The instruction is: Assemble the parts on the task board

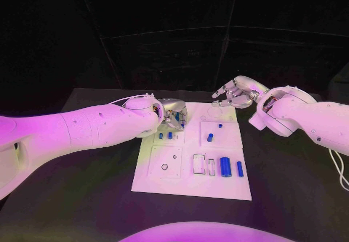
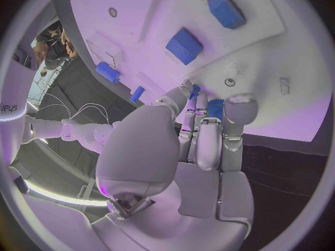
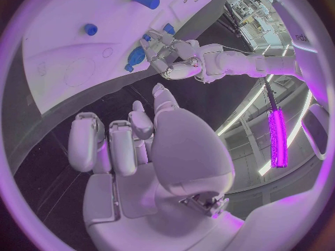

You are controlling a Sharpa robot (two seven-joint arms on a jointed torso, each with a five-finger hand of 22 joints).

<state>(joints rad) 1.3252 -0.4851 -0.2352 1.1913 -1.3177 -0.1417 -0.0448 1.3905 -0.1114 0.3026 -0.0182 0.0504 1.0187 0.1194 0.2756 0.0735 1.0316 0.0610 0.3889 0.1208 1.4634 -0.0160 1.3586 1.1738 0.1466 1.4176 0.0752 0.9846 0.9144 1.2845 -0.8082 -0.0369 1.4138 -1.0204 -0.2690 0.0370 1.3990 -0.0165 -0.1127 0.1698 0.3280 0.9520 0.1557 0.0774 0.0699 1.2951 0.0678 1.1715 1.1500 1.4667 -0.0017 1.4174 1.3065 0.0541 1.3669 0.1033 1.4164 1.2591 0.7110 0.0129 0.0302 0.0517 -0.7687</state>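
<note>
Nearest you, the task board (image 1: 190,186) is lying flat on the black table (image 1: 80,212), its near edge bare. A little further in, you are seeing two blue cylinders (image 1: 225,167) lying side by side toward the board's right, just beside a pair of rectangular slots (image 1: 199,164). Past those, around the board's middle, a small blue peg (image 1: 210,136) is standing in a square panel, and two short blue parts (image 1: 165,135) are sitting next to each other nearer the left edge.

Beyond them your left hand (image 1: 171,114) is reaching over the board's far left corner, fingers pointing down at the plate. In the left wrist view its fingertips (image 2: 197,92) are closing round a small blue part (image 2: 215,108) at the board surface, so it is gripping that piece.

Farthest off, your right hand (image 1: 237,94) is hovering by the board's far right corner, above the table. Its fingers are spreading apart and it is holding nothing, as the right wrist view confirms (image 3: 133,145).
</note>
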